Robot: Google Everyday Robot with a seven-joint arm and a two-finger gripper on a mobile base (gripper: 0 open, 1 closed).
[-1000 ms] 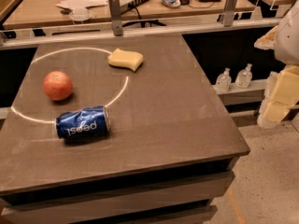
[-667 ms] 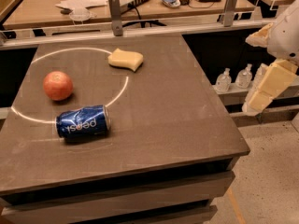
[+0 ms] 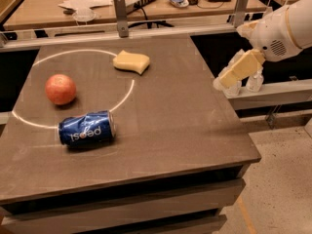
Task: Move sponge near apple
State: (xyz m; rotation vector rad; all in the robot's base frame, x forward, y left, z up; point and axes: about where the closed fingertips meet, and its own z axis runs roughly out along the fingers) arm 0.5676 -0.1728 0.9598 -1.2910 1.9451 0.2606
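The pale yellow sponge (image 3: 131, 62) lies on the dark table (image 3: 185, 130) toward the back, right of a white circle line. The reddish-orange apple (image 3: 61, 89) sits at the left, inside the circle. My gripper (image 3: 225, 81) hangs off the right edge of the table, well to the right of the sponge and a little above the table's height, with its pale yellow fingers pointing left and down. It holds nothing.
A dented blue Pepsi can (image 3: 87, 128) lies on its side in front of the apple. A metal rail with posts (image 3: 120, 13) runs behind the table, with a cluttered desk beyond. White bottles (image 3: 253, 79) stand on a shelf at the right.
My arm has swung in from the right edge of the view toward the table, and the gripper has moved left. Sponge, apple and can have not moved.
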